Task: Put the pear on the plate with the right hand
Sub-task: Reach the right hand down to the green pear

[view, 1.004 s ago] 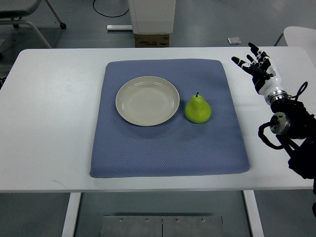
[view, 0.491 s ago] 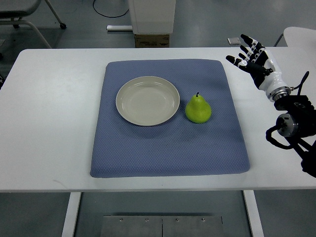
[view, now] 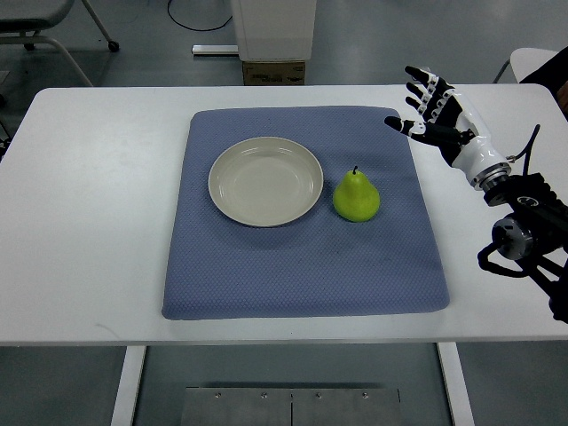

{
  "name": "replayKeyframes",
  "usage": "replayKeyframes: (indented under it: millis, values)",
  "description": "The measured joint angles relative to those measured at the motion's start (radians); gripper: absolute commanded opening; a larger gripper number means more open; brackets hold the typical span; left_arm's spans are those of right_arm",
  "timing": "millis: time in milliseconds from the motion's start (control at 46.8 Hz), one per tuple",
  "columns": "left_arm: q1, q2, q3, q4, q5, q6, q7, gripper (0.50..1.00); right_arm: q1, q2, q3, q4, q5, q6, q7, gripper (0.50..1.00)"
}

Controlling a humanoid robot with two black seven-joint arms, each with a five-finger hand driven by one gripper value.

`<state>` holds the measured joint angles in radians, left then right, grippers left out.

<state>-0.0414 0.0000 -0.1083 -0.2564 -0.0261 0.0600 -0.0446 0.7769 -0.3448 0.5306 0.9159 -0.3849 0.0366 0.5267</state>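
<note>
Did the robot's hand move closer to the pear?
Yes. The right hand slid left, now at the blue mat's right edge, nearer the pear.

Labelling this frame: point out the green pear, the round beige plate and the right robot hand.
green pear (view: 357,198), top view, body.
round beige plate (view: 265,180), top view, bare centre.
right robot hand (view: 432,114), top view, palm.

No text, label, brand, number or sign can be read anywhere. The cardboard box (view: 273,72) on the floor beyond the desk (view: 98,177) has dark marks on its face, but they are too small and blurred to make out.
</note>
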Motion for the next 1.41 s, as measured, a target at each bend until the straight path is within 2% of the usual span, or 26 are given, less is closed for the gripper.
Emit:
replayKeyframes:
  millis: [299,1410]
  values:
    - [0.000,0.000,0.001,0.000,0.000,0.000,0.000,1.000,0.027,-0.001,-0.126,0.000,-0.065,0.001,0.083,1.000]
    - [0.000,0.000,0.001,0.000,0.000,0.000,0.000,1.000,0.027,0.013,-0.235,-0.002,-0.253,-0.030,0.084,0.998]
